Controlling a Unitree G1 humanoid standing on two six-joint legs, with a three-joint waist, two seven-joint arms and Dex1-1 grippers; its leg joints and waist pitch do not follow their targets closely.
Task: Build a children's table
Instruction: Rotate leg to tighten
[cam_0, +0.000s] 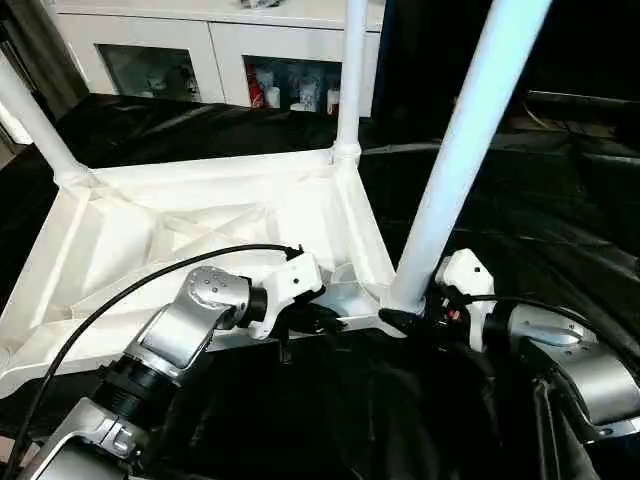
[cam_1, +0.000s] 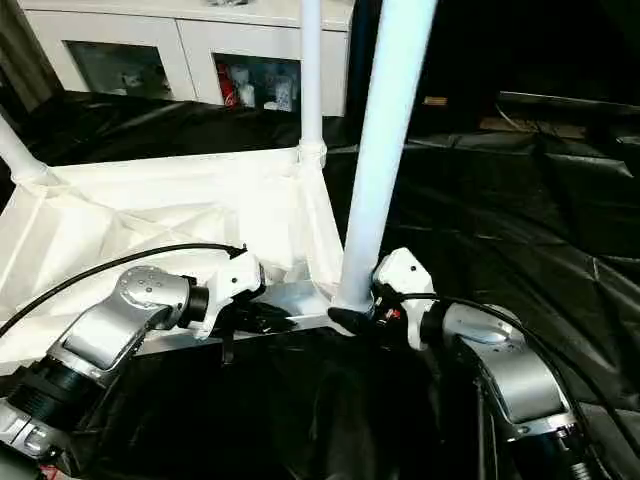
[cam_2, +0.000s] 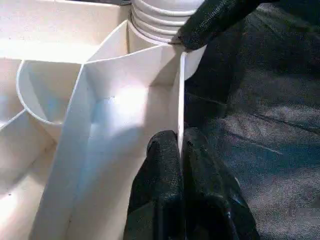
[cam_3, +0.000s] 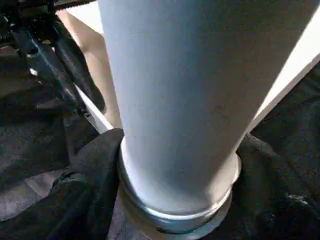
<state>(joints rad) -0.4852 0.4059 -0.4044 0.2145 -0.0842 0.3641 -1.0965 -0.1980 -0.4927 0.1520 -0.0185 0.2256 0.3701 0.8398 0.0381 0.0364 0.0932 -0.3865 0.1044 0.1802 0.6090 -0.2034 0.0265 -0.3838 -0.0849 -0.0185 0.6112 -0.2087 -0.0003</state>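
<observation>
The children's table lies upside down: its white ribbed tabletop (cam_0: 200, 230) rests on the black cloth. Three white legs stand in its corner sockets, one at the far left (cam_0: 35, 125), one at the far corner (cam_0: 350, 80) and a near leg (cam_0: 460, 150) on the right. My left gripper (cam_0: 318, 322) is shut on the thin near rim of the tabletop (cam_2: 179, 100), close beside that near corner. My right gripper (cam_0: 405, 320) wraps the ribbed base of the near leg (cam_3: 175, 125), with a black finger (cam_3: 92, 165) pressed against the collar on each side.
The black-draped work table (cam_0: 540, 220) stretches away to the right and front of the tabletop. A white cabinet (cam_0: 200, 50) with glass doors stands behind. A black cable (cam_0: 150, 280) arcs over my left forearm.
</observation>
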